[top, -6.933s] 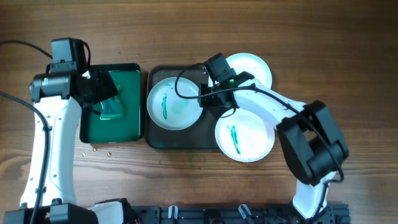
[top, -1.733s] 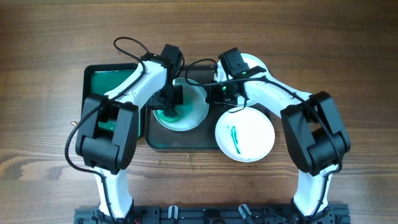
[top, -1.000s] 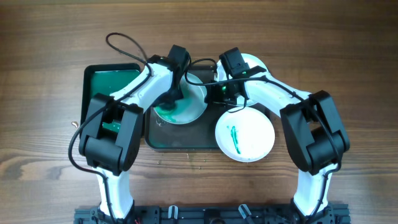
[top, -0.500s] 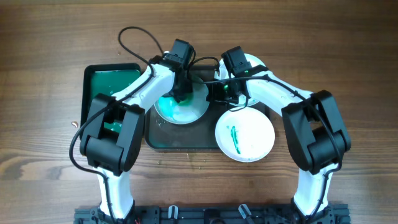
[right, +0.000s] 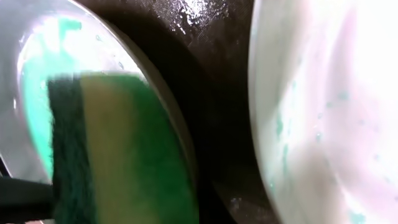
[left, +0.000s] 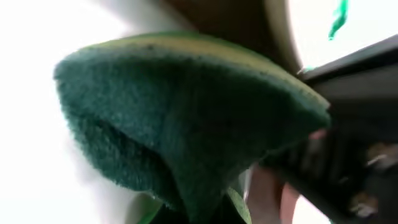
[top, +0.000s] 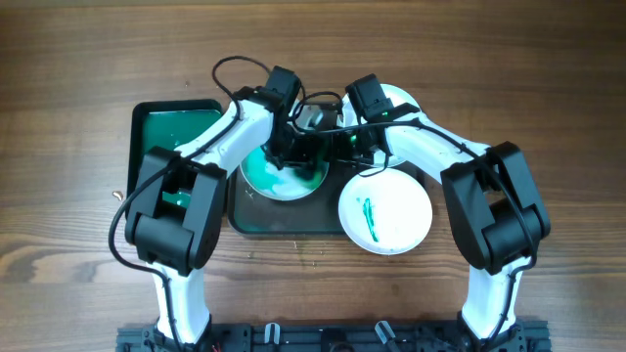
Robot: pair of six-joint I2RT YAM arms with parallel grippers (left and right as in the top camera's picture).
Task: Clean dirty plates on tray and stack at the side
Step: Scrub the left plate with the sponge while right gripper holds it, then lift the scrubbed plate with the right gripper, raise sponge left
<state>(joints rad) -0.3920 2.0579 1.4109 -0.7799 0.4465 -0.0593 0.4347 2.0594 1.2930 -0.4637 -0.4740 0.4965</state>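
L wrist view blurred, sponge (left: pixel 186 118) filling most of it; far plate (top: pixel 406 103) mostly under R arm (top: pixel 421 147).

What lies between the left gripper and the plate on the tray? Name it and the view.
A green-and-yellow sponge, held in the left gripper, lies against the teal-smeared plate. The left wrist view shows it closest, and the right wrist view shows it too.

The tray (top: pixel 284 220) is sitting mid-surface (top: pixel 548 59), with a smaller tray (top: pixel 161 127) lying just beside its left edge. The first plate (top: pixel 279 184) is resting in the tray's left half, the sponge (left: pixel 186 118) bearing on it. The second plate (top: pixel 386 212) is lying at the tray's near right corner, and the third plate (top: pixel 409 106) is lying by its far right corner.
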